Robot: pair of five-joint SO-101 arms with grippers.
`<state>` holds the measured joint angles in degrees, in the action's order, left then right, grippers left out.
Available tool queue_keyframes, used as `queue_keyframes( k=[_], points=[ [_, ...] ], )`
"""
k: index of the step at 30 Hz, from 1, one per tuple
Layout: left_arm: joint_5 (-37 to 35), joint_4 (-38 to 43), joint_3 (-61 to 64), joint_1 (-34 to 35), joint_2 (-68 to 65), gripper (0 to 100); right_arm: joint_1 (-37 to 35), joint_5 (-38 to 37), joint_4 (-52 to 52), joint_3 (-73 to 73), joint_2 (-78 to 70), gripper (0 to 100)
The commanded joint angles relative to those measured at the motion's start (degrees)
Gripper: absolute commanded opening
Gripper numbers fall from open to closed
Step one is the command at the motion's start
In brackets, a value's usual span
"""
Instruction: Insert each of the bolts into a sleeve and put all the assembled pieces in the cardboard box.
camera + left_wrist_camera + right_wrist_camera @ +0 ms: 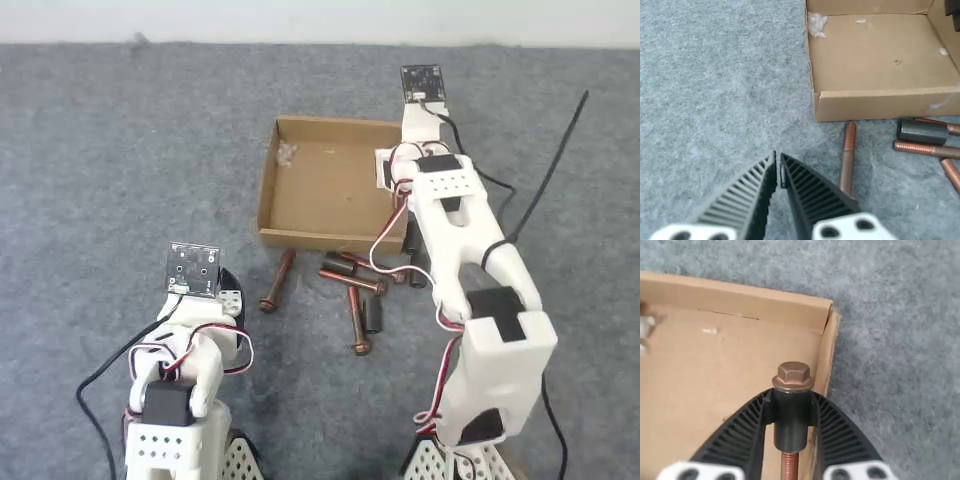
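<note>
From the high view, my right arm [470, 240] stretches over the right side of the cardboard box [268, 190], and my left arm [185, 370] sits back near the table's front. Loose bolts [352, 277] and dark sleeves [375, 315] lie on the carpet [120, 150] just in front of the box.

From the left wrist, my left gripper [778, 162] has its fingers pressed together on nothing, with one bolt [847, 155] lying just beside them.

From the right wrist, my right gripper [791, 397] pinches the sleeve of an assembled piece [791, 425] above the box floor, near its wall. The hex head [792, 377] sits on top. I judge it stiff, smooth and heavy for its size. The bolt probably slides freely, so I grip the sleeve and keep the head up.
</note>
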<state>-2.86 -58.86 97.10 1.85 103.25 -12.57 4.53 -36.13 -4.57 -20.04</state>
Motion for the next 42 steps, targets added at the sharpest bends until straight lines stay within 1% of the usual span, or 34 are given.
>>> queue_keyframes(
  k=[1, 7, 11, 13, 16, 21, 25, 32, 39, 42],
  points=[
    [0.5, 0.3, -0.6, 0.0, 0.7, 1, 0.0, -1.5, -0.2, 5.5, -0.4, 1.0],
    [0.5, 0.3, -0.6, 0.0, 0.7, 1, -0.5, -1.6, -0.2, 6.2, -1.1, 2.1],
    [0.5, 0.3, -0.6, 0.0, 0.7, 1, -0.5, -1.7, -0.4, 6.0, -0.6, 12.7],
    [0.5, 0.3, -0.6, 0.0, 0.7, 1, -0.3, -1.7, -0.4, 6.0, -0.5, 15.8],
    [0.5, 0.3, -0.6, 0.0, 0.7, 1, -0.3, -1.7, -0.4, 6.2, -0.2, 14.9],
    [0.5, 0.3, -0.6, 0.0, 0.7, 1, -0.4, -1.5, -0.7, 5.8, 4.7, 7.8],
    [0.6, 0.4, -0.6, 0.0, 0.7, 1, -1.0, -1.3, -6.9, 5.9, 11.3, 0.2],
    [0.6, 0.4, -0.6, 0.0, 0.7, 1, -1.9, -1.3, -23.9, 5.8, 20.5, 0.6],
    [0.6, 0.3, -0.6, 0.0, 0.7, 1, -0.3, -1.2, -39.9, 5.8, 24.1, 0.6],
    [0.6, 0.1, -0.6, 0.0, 0.7, 1, 0.4, -1.1, -44.7, 4.7, 24.4, 0.6]
  ],
)
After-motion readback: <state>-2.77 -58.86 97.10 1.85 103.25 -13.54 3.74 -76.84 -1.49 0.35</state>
